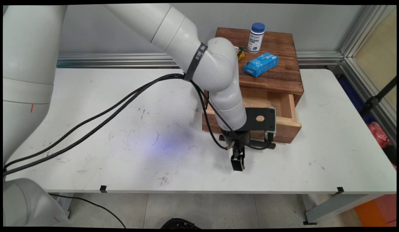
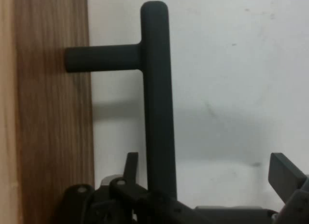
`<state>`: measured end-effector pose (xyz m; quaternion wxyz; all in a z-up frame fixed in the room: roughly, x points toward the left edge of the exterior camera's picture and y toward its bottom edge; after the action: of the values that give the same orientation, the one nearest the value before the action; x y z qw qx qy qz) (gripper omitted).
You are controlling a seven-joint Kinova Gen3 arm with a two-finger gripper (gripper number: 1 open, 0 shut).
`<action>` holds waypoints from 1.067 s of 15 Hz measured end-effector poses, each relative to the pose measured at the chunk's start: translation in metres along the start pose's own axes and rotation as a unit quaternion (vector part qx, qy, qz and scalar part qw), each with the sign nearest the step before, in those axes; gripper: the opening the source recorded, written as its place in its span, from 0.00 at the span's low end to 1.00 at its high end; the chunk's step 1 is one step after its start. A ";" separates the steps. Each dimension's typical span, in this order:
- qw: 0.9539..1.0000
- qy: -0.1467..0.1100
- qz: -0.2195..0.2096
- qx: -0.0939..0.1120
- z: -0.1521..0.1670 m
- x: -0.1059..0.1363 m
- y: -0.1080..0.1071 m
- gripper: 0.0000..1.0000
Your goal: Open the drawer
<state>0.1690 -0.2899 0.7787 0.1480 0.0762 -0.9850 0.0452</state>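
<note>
Gripper (image 1: 237, 162): low over table (image 1: 122, 129), fingers spread, just in front of drawer (image 1: 284, 127)
Handle (image 2: 157, 103): black bar on drawer front, one finger (image 2: 285, 173) each side, not pinched
Drawer: pulled open
Cabinet (image 1: 276, 77) top: bottle (image 1: 256, 37), blue box (image 1: 261, 64)

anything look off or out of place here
Mostly tidy. The wooden box's drawer stands pulled out. On the box top, the blue carton lies flat beside the upright white bottle. The hand hangs at the black drawer handle.
</note>
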 end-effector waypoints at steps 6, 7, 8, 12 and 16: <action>1.000 0.002 0.011 -0.011 -0.004 -0.002 0.027 1.00; 1.000 0.002 0.013 -0.013 -0.005 -0.002 0.032 1.00; 1.000 0.003 0.015 -0.014 -0.005 -0.002 0.036 1.00; 1.000 0.005 0.021 -0.022 -0.009 -0.003 0.052 1.00; 0.999 0.006 0.026 -0.030 -0.014 -0.005 0.070 1.00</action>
<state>0.1660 -0.2191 0.7860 0.1552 0.0458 -0.9866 0.0197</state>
